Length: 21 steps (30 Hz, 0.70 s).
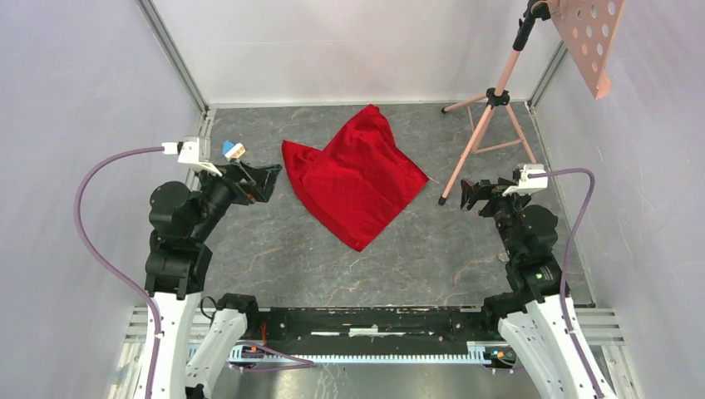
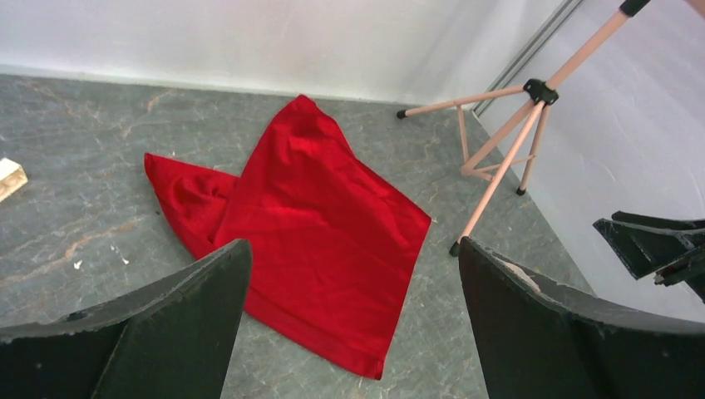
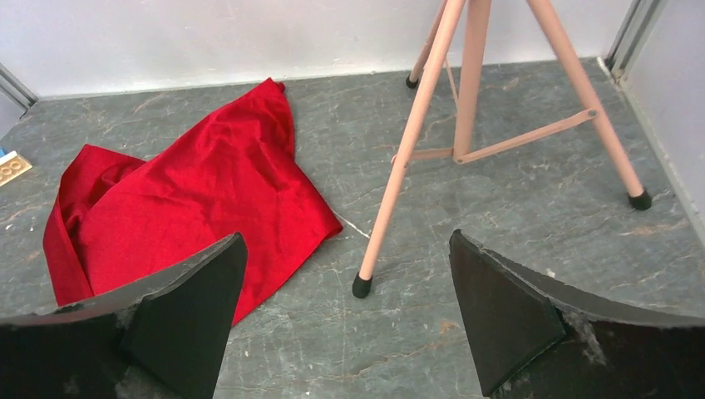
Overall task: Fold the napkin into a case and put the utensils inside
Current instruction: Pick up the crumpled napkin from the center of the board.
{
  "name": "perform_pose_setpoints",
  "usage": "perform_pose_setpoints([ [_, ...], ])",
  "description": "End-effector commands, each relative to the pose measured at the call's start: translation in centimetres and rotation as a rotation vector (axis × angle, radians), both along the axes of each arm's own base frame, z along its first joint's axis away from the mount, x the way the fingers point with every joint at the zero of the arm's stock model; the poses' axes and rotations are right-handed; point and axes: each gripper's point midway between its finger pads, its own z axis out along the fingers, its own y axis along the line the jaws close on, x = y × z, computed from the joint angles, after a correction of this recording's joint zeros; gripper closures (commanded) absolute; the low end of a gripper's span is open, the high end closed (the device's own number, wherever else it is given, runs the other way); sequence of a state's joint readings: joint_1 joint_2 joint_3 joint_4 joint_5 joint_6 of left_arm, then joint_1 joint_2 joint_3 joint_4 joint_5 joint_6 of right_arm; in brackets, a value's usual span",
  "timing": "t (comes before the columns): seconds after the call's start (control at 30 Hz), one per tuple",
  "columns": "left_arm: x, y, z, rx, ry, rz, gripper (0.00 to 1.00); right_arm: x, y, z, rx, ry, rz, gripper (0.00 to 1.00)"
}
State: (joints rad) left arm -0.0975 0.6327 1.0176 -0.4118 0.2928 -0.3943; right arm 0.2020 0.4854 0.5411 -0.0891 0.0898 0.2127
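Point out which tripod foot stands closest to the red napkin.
The foot of the leg slanting toward the arms, just off the napkin's right corner; the other two stand back near the walls.

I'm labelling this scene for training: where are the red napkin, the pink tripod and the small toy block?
napkin (image 1: 357, 179), top view, middle of the cloth.
tripod (image 1: 497, 97), top view, black hub joining its legs.
toy block (image 1: 234, 150), top view, its blue-and-tan top.

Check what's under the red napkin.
Only the grey table shows around the napkin. The cloth lies rumpled in overlapping layers and hides whatever is beneath. No utensils are visible; whether any lie under it cannot be told.
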Motion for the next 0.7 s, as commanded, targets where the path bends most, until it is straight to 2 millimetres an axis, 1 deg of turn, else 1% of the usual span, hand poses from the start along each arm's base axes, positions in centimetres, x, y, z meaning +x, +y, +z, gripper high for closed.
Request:
perform_pose_setpoints([
  [0.0,1.0,-0.6,-1.6,0.041,0.012,-0.044,0.00,1.2,1.3,-0.8,0.084,0.021,0.036,0.02],
  [0.03,1.2,-0.8,-2.2,0.039,0.032,-0.054,0.00,1.5,2.7,-1.6,0.098,0.039,0.105,0.02],
  [0.07,1.5,-0.8,-2.8,0.037,0.050,-0.055,0.00,1.6,4.0,-2.0,0.112,0.048,0.175,0.02],
  [0.1,1.8,-0.9,-3.5,0.038,0.070,-0.053,0.00,1.7,5.7,-2.9,0.132,0.083,0.259,0.02],
  [0.13,2.1,-1.0,-4.1,0.039,0.090,-0.051,0.00,1.5,8.0,-3.9,0.162,0.119,0.373,0.02],
  [0.17,2.4,-1.1,-4.7,0.044,0.106,-0.047,0.00,1.3,10.1,-4.2,0.196,0.135,0.468,0.02],
  [0.2,2.6,-1.3,-5.2,0.054,0.120,-0.050,0.00,1.0,12.1,-4.9,0.231,0.181,0.529,0.02],
  [0.27,3.0,-1.4,-6.5,0.076,0.151,-0.041,0.00,0.8,16.1,-7.1,0.215,0.291,0.599,0.02],
  [0.3,3.2,-1.4,-7.2,0.094,0.167,-0.032,0.00,0.2,18.3,-7.8,0.184,0.330,0.644,0.02],
  [0.37,3.5,-1.0,-8.9,0.138,0.213,-0.001,0.00,-0.5,22.2,-9.5,0.136,0.407,0.702,0.02],
  [0.43,3.6,-0.2,-10.3,0.169,0.254,0.049,0.00,-1.5,25.4,-10.7,0.111,0.448,0.757,0.02],
  [0.47,3.7,0.2,-10.9,0.178,0.267,0.071,0.00,-1.9,26.8,-11.0,0.097,0.460,0.775,0.02],
  [0.53,3.7,1.1,-11.7,0.196,0.279,0.115,0.00,-2.2,28.7,-13.0,0.051,0.526,0.779,0.02],
  [0.57,3.7,1.6,-11.9,0.205,0.284,0.142,0.00,-2.3,29.5,-13.5,0.032,0.555,0.783,0.02],
  [0.6,3.5,1.7,-11.8,0.210,0.287,0.147,0.00,-2.5,29.9,-14.9,-0.006,0.599,0.786,0.02],
  [0.63,3.5,2.1,-11.8,0.223,0.285,0.175,0.00,-2.7,30.6,-15.7,-0.038,0.621,0.797,0.02],
  [0.67,3.4,2.1,-11.8,0.231,0.284,0.180,0.00,-2.8,30.8,-16.4,-0.077,0.637,0.802,0.02],
])
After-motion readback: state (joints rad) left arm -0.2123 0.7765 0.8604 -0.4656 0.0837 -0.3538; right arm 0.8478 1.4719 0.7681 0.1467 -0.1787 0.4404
